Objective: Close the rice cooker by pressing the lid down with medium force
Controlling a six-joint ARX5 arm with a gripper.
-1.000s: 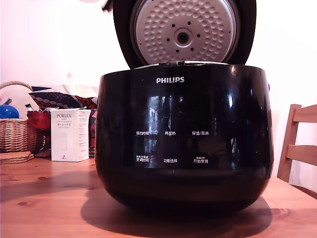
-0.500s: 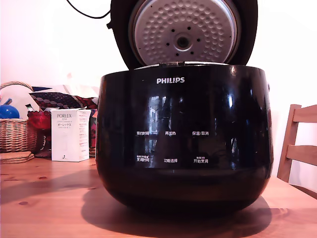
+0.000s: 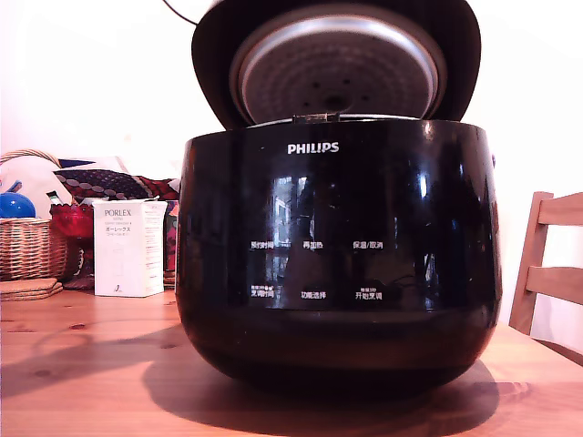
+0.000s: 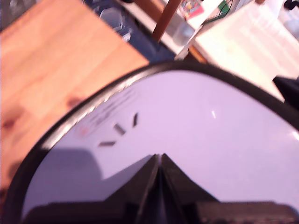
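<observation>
Pressed together with no gap showing, the claw (image 4: 159, 186) is sitting fingertips-down against the glossy outer top of the lid (image 4: 196, 140) in the wrist view — clenched on nothing, pushing rather than grasping. Beyond the lid's dark rim, the wooden tabletop (image 4: 51, 60) is showing on one side and clutter on pale surfaces on the other, so nothing is crowding the claw from this angle.

In the exterior view, the rice cooker (image 3: 337, 264) is standing near the middle of the tabletop (image 3: 82, 364), filling most of the picture. Its lid (image 3: 332, 64) is tilting forward over the pot, part-way down, with the dimpled underside facing down at a slant and the small latch tab near the front rim but not yet seated. A clear gap is remaining between lid and body, so by my reading the closing is underway and the final press to latch is left to do. The claw itself is not showing here.

Room is looking generous: a white box (image 3: 127, 248) and a basket (image 3: 27, 246) are sitting well apart at the exterior view's left, a chair (image 3: 551, 264) at its right — none near the lid's path.
</observation>
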